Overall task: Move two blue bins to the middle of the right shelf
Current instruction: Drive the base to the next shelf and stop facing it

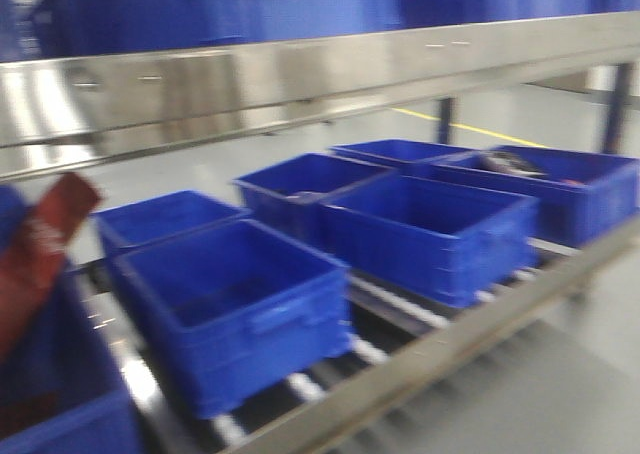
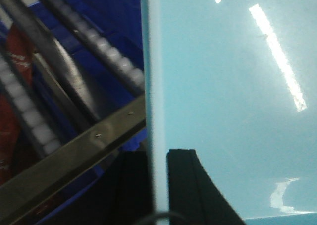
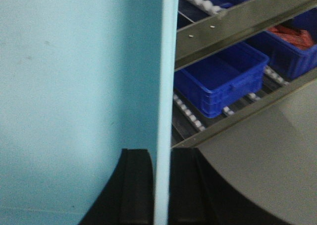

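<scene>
Blue bins (image 1: 425,234) sit on rollers (nearest (image 1: 235,309) holds nothing visible).

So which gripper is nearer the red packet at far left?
Left, probably. The left gripper, clamped on a pale panel, sees the red packet under the rails beside it; the right gripper, clamped likewise, faces an empty blue bin instead.
</scene>
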Action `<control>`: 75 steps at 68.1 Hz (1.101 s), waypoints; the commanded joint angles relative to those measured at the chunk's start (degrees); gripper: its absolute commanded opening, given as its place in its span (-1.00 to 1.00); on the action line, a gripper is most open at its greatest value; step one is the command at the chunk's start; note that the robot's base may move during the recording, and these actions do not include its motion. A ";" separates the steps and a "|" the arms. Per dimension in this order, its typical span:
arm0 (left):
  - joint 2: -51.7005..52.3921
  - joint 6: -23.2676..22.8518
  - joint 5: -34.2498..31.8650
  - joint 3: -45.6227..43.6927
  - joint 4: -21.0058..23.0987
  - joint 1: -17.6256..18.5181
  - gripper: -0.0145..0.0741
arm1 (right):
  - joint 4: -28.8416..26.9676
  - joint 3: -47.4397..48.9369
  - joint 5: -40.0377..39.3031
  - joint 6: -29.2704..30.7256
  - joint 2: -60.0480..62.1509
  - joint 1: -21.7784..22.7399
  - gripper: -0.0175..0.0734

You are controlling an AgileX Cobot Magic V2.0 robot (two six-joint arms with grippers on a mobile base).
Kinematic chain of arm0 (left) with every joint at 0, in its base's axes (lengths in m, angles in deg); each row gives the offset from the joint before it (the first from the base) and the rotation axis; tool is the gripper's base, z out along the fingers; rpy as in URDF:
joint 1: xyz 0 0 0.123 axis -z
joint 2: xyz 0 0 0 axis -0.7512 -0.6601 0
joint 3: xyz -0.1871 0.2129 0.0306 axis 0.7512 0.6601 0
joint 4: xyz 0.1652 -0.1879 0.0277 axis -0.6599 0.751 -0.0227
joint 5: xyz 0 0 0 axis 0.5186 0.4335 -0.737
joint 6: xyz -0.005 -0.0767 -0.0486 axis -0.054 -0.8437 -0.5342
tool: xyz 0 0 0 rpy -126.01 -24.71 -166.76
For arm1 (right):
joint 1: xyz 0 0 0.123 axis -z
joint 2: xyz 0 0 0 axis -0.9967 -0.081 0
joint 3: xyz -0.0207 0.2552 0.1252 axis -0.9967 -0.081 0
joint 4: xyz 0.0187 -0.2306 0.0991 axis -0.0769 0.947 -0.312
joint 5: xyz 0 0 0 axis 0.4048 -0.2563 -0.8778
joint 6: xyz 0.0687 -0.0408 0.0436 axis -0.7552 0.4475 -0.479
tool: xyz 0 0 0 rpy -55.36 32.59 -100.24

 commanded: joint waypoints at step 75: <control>1.08 -0.30 -2.59 -1.10 -2.54 -0.04 -0.92 | 2.39 1.28 -5.09 0.85 1.20 0.06 -0.98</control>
